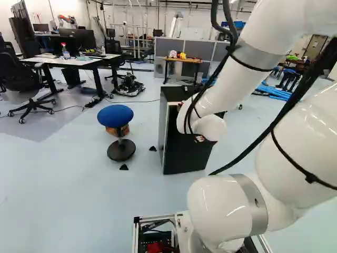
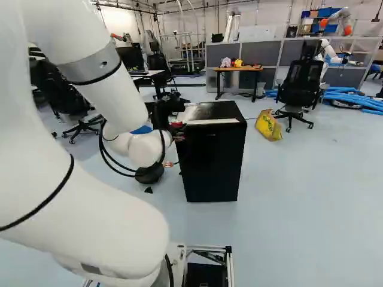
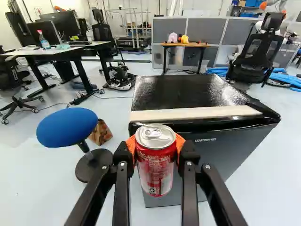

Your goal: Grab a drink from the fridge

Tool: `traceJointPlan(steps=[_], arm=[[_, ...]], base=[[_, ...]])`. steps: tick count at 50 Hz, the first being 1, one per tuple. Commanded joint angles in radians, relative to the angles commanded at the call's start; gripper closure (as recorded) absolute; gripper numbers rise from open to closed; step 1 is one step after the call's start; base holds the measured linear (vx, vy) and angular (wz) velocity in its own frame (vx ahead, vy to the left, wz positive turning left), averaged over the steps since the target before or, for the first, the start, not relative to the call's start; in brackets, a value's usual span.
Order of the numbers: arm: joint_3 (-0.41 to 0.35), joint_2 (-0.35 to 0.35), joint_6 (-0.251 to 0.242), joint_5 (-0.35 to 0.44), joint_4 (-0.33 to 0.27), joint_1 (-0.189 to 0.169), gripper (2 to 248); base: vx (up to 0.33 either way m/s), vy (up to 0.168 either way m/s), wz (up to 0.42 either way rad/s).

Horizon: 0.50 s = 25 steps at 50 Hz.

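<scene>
A red can (image 3: 155, 167) w/ silver lid, pull tab & pale print is held upright. It's pinched by the pincer (image 2: 176, 125): fingers are parted by the can's width, w/ orange pads (image 3: 180, 142) pressed to its upper part from both sides. The can is set btwn the fingertips, most of its body left uncovered below the pads; the fridge (image 3: 214, 157) is seen beyond, nr it.

Left base view: you face pale floor (image 1: 68, 184); blue stool (image 1: 115, 115) at 11 o'clock, white-topped desk (image 1: 47, 61) at 10, grey partitions (image 1: 204, 50) at 12. Right base view: black office chair (image 2: 299, 84) at 1.
</scene>
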<state>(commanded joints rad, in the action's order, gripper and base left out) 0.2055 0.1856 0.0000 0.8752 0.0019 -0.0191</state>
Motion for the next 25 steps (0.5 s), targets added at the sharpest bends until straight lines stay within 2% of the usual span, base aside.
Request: traceJointPlan(steps=[25], arm=[[-0.094,0.074,0.000,-0.002,-0.001,0.015,150]], base=[[0.000,0.000,0.000]])
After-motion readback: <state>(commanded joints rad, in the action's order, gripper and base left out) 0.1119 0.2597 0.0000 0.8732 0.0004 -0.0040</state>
